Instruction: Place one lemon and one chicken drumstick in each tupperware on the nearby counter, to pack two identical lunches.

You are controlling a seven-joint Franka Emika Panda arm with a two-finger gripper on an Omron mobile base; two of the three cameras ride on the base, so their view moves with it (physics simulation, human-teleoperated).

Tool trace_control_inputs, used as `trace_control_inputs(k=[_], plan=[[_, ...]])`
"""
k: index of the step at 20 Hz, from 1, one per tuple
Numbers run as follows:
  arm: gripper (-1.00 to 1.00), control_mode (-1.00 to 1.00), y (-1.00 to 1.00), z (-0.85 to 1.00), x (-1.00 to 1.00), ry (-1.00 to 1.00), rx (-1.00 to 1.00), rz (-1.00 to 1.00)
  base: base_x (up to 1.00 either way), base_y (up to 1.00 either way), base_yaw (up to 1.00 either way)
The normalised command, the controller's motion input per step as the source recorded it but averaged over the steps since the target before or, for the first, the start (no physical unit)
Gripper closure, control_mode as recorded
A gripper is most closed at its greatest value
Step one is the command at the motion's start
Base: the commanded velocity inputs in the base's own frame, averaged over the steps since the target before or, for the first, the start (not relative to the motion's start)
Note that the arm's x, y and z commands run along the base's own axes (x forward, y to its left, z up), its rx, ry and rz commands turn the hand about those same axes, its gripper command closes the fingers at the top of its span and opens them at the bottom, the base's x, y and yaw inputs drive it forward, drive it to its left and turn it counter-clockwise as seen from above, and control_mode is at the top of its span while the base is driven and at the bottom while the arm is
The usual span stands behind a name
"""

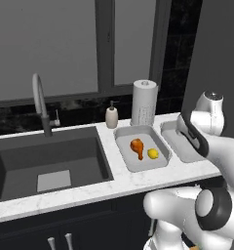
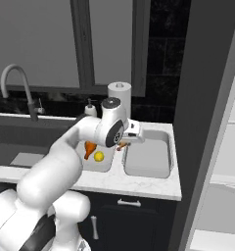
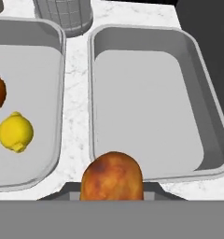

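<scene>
One drumstick (image 3: 112, 176) in tool (image 3: 112, 189) — hand view

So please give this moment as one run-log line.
gripper: shut on browned chicken drumstick | above empty grey rectangular tupperware | other grey tupperware: drumstick, lemon

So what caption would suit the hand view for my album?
Drumstick gripped above the empty right tupperware; left one already has its lemon.
</scene>
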Motion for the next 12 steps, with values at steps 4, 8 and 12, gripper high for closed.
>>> trace_control_inputs(k=[4,8,12], plan=[[1.0,-1.0,-0.2,-0.46,0.42,0.0,-0.01,0.02,0.0,0.0,0.0],[1.0,-1.0,-0.23,-0.37,0.41,0.0,0.0,0.0,0.0,0.0,0.0],[1.0,-1.0,-0.22,-0.3,0.44,0.0,0.0,0.0,0.0,0.0,0.0]])
